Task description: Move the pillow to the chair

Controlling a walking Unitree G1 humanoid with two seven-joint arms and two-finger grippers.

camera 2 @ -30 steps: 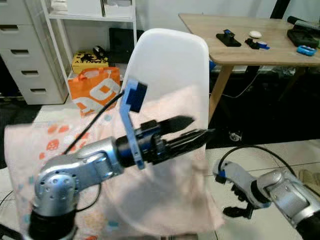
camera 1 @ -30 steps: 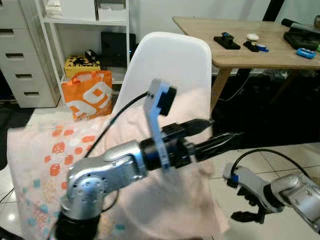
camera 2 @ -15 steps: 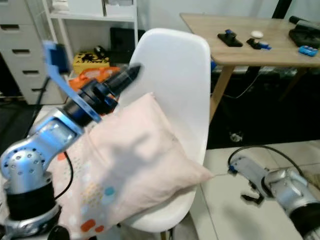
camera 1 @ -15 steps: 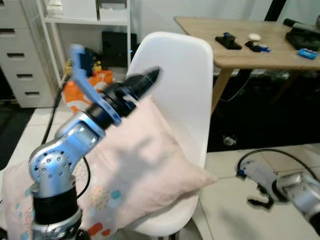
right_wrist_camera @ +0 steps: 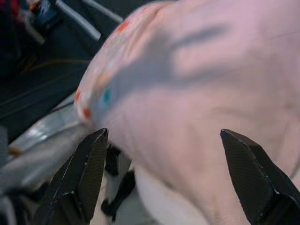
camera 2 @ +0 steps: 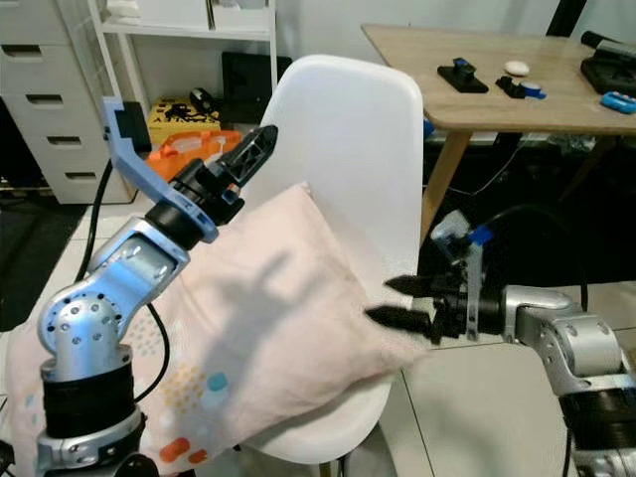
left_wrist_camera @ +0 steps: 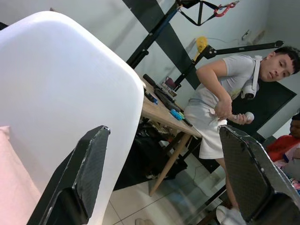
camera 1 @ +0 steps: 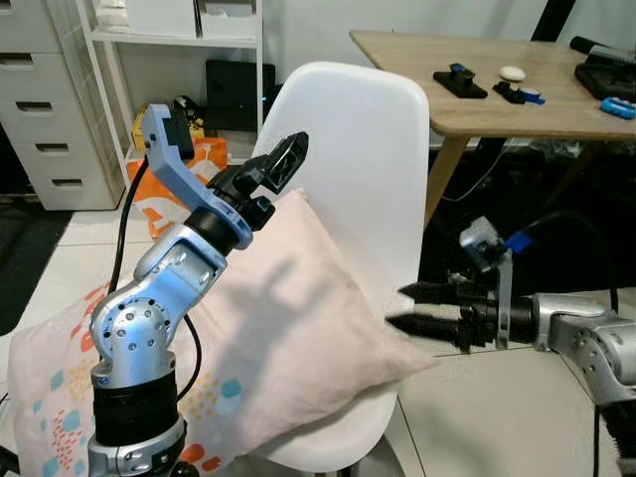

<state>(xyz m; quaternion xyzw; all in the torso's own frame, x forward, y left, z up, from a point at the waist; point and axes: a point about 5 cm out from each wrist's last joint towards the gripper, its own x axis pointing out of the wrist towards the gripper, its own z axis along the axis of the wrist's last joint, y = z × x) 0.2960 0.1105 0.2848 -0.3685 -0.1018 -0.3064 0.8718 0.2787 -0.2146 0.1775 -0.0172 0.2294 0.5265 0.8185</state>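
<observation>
The pink pillow [camera 1: 278,328] with coloured dots lies on the seat of the white chair [camera 1: 348,149], leaning on its back and hanging off its left side. My left gripper [camera 1: 288,159] is open just above the pillow's top corner, in front of the chair back. In the left wrist view its fingers [left_wrist_camera: 84,178] stand wide apart with the chair back [left_wrist_camera: 70,75] behind them. My right gripper [camera 1: 397,306] is open at the pillow's right corner, fingertips close to the fabric. The right wrist view has the pillow [right_wrist_camera: 187,84] just ahead between its spread fingers.
A wooden table [camera 1: 517,104] with small items stands behind the chair on the right. An orange bag [camera 1: 204,154], a white shelf [camera 1: 169,40] and drawers [camera 1: 40,109] are at the back left. A person [left_wrist_camera: 220,98] stands beyond the table.
The pillow has come down from my left arm onto the chair seat. My left gripper swung up to the pillow's top corner and is open. My right gripper rose from lower down to the pillow's right corner.
</observation>
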